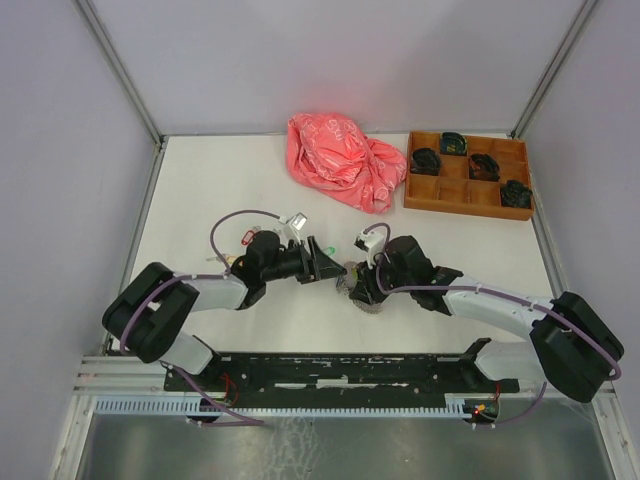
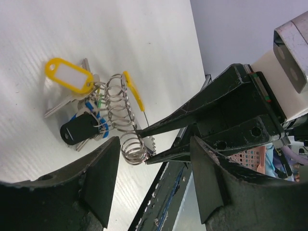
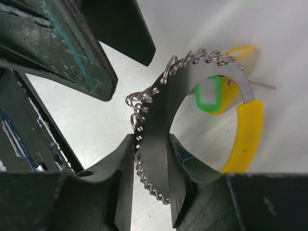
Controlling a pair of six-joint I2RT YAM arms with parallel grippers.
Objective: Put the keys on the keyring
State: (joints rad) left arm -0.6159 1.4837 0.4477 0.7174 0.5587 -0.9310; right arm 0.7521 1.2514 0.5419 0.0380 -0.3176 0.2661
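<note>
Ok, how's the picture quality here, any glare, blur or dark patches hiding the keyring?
Top view: evenly lit, but the keyring is tiny and hard to make out. Left wrist view: keys sharp, the camera's own fingers almost black. Right wrist view: keyring sharp, table blown out white, green tag slightly soft.

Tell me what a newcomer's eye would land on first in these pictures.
The crumpled pink plastic bag at the table's far middle stands out most, with a wooden compartment tray to its right. At the table's centre the right gripper is clamped on the flat band of the keyring, and the open left gripper faces it. A yellow-tagged key lies bunched against the ring's coils.
</note>
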